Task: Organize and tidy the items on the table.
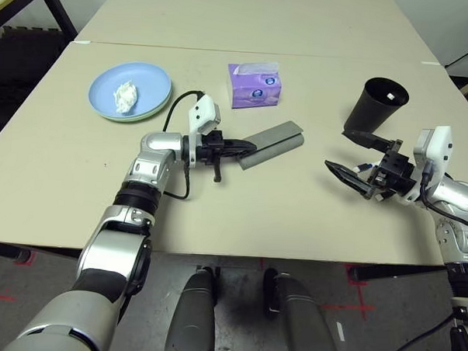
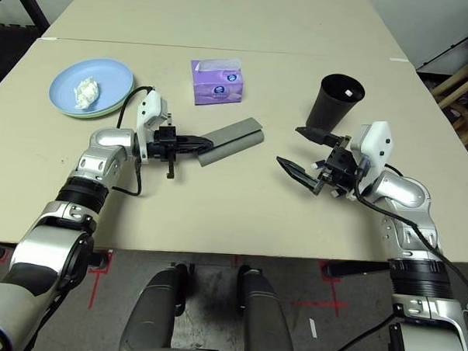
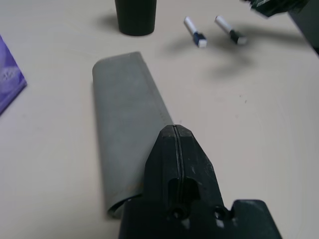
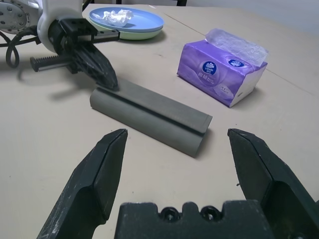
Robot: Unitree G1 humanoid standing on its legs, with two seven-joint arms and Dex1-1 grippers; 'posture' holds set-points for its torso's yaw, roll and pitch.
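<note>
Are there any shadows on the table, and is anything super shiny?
Left wrist view: soft, smudgy shadows by the two white pens and the black cup. Left eye view: bright gleams on the silver forearms; the grey glasses case looks dull.

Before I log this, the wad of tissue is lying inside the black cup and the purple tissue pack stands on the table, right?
Not quite: the wad lies on the blue plate, as the left eye view shows.

At twelve o'clock in the left wrist view, the top edge cuts off the cup (image 3: 136, 16); at nine, the left edge crops the box (image 3: 8, 77).
</note>
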